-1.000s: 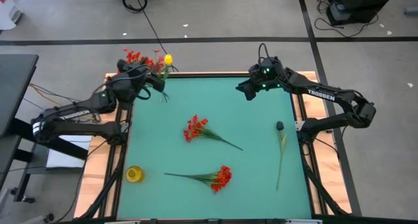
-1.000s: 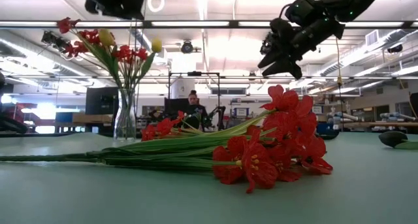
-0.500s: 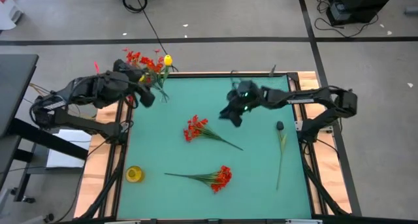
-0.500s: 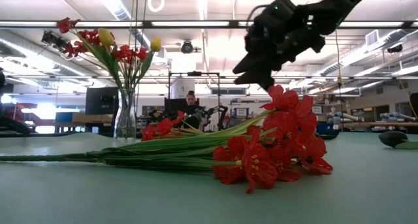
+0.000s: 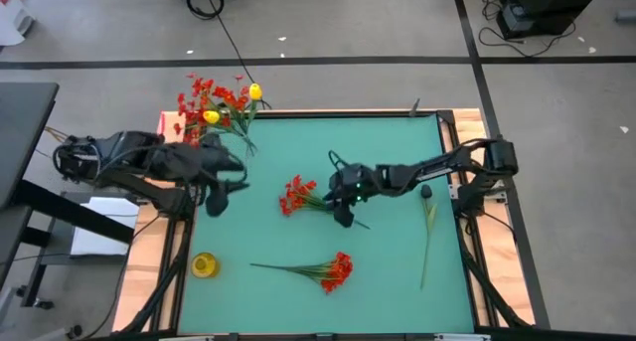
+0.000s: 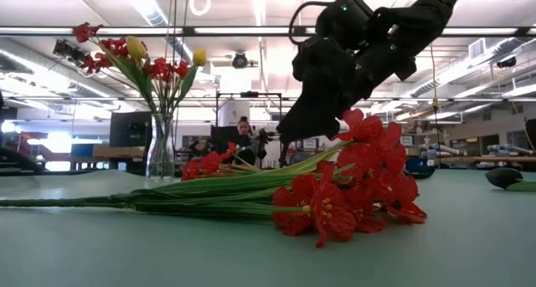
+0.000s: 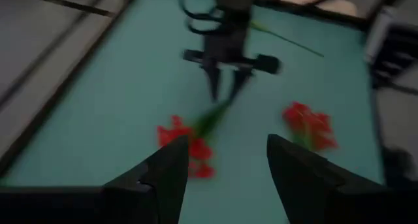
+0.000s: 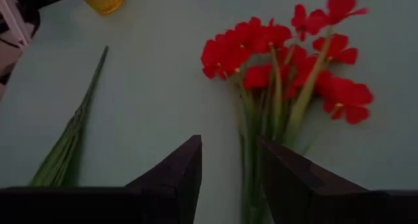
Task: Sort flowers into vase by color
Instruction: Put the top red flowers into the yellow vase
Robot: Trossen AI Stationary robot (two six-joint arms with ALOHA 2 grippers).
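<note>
A glass vase (image 6: 161, 149) at the table's far left corner holds red blossoms and yellow buds (image 5: 224, 100). One red spray (image 5: 298, 195) lies mid-table, a second (image 5: 336, 269) nearer the front. A single-bud flower (image 5: 429, 232) lies at the right. My right gripper (image 5: 343, 210) hangs open just above the middle spray's stems (image 8: 251, 165), which run between its fingers in the right wrist view; the low view shows its fingertips (image 6: 283, 140) clear of them. My left gripper (image 5: 217, 194) is open and holds nothing, above the table's left side, below the vase in the high view.
A small yellow object (image 5: 204, 264) sits near the front left corner. The near spray's long stem (image 5: 273, 267) points toward the table's left edge. Open green mat lies between the two sprays and the single-bud flower.
My right gripper has swung from the far right corner toward the table's middle and come down over the middle spray's stems. My left gripper has drawn away from the vase toward the near edge and turned toward the table's middle. The flowers have not moved.
</note>
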